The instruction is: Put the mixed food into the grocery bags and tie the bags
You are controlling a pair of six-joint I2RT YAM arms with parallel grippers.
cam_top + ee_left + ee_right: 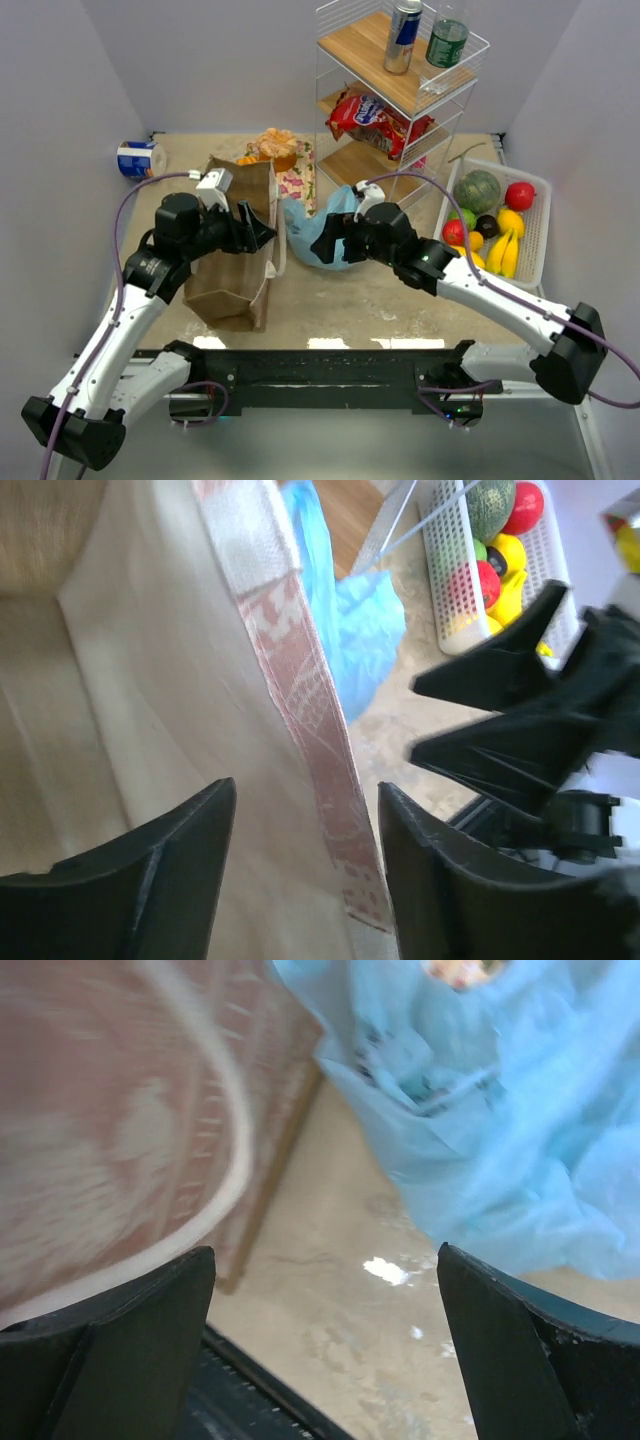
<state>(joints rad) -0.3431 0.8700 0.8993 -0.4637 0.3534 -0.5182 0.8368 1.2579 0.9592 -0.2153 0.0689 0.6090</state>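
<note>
The brown paper bag stands open left of centre. My left gripper is open and straddles its right rim, one finger inside and one outside. The crumpled light-blue plastic bag lies just right of it. My right gripper is open and empty, well above the table between the two bags. The right wrist view shows the paper bag with its pale handle and the blue bag. The drink can, green bottle and red snack packets sit on the wire shelf. Fruit and vegetables lie in the basket.
The white slatted basket stands at the right. The wire shelf stands at the back. Orange segments and a cake on a floral tray sit behind the paper bag. A blue-and-white roll lies at the back left.
</note>
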